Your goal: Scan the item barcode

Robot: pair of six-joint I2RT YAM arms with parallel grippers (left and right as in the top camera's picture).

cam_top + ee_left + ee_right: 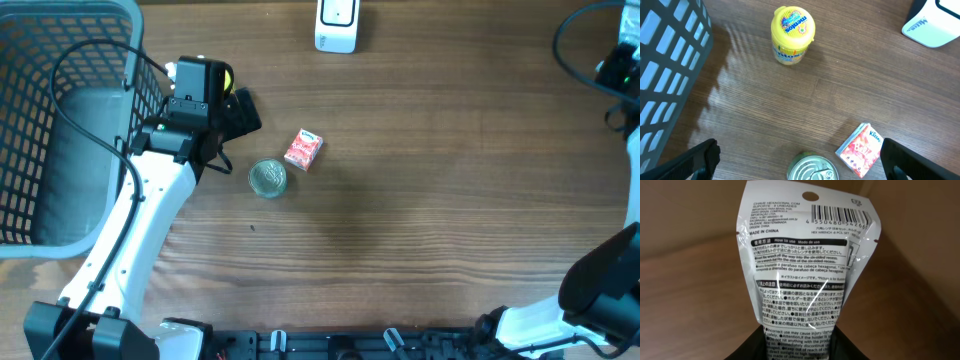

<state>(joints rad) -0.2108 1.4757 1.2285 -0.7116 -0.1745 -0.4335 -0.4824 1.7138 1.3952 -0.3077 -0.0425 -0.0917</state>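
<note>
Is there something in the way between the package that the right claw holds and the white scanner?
Nothing visible. The package is held in the right claw; overhead, the wood from the right side to the scanner lies bare. The can and the red pack sit left of that path.

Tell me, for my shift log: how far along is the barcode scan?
Done: the right gripper is shut on the hex wrench package, its barcode showing. In hand: that arm is at the table's right edge, away from the scanner. Remaining: presenting the barcode; the open left gripper hangs beside the basket.
</note>
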